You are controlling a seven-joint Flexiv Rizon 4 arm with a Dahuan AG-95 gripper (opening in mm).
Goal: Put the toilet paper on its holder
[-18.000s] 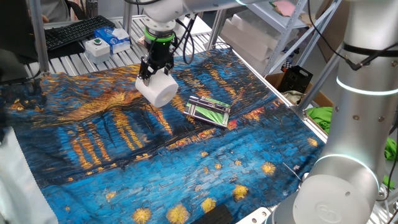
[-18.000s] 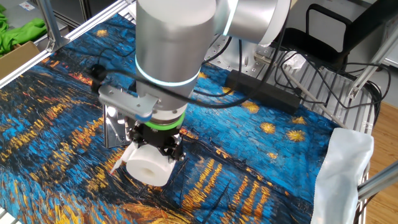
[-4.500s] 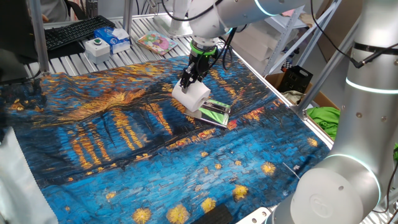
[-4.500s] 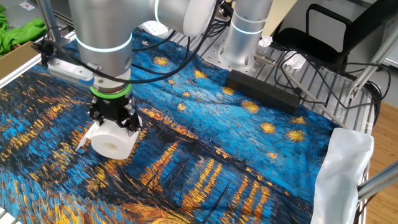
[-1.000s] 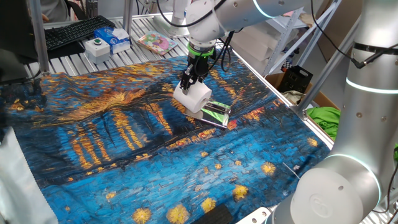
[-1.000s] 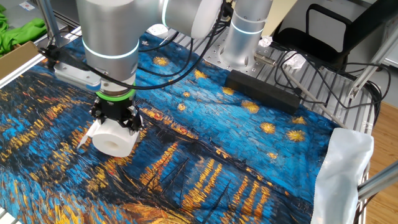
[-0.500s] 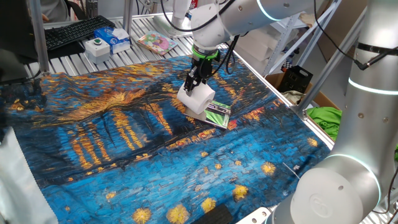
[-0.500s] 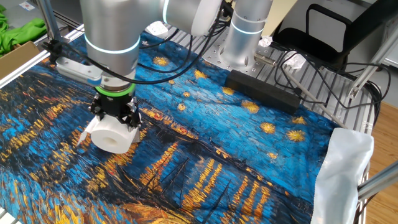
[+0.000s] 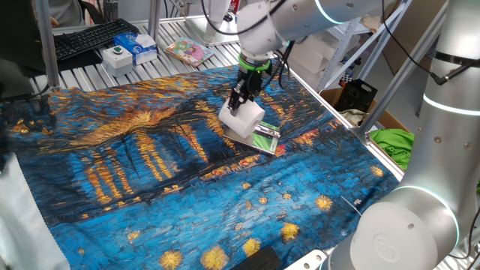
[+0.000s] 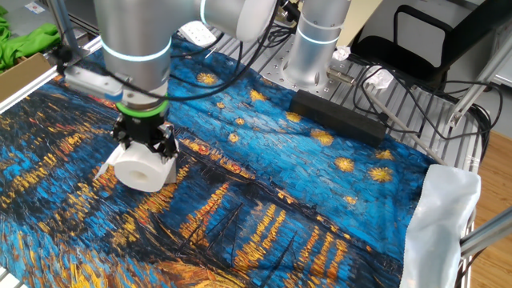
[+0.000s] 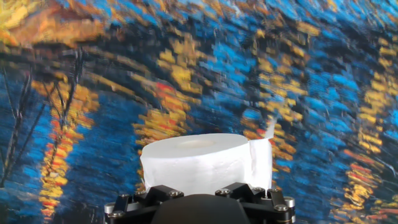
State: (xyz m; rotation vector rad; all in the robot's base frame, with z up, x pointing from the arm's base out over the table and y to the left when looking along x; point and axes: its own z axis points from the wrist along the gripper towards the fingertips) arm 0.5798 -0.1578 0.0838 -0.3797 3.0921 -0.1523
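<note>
My claw [image 9: 238, 103] is clenched on the toilet paper [image 9: 241, 120] — the roll hangs tilted, low over the painted cloth [image 9: 150, 172] on the worktop [image 9: 112, 75]. The holder [image 9: 266, 139] lies flat on the cloth, its near end hidden behind the roll — contact between them cannot be judged.

No text, label, brand or number is showing legibly anywhere; the booklet [image 9: 188, 50] and the box [image 9: 139, 45] are appearing too small to read.
</note>
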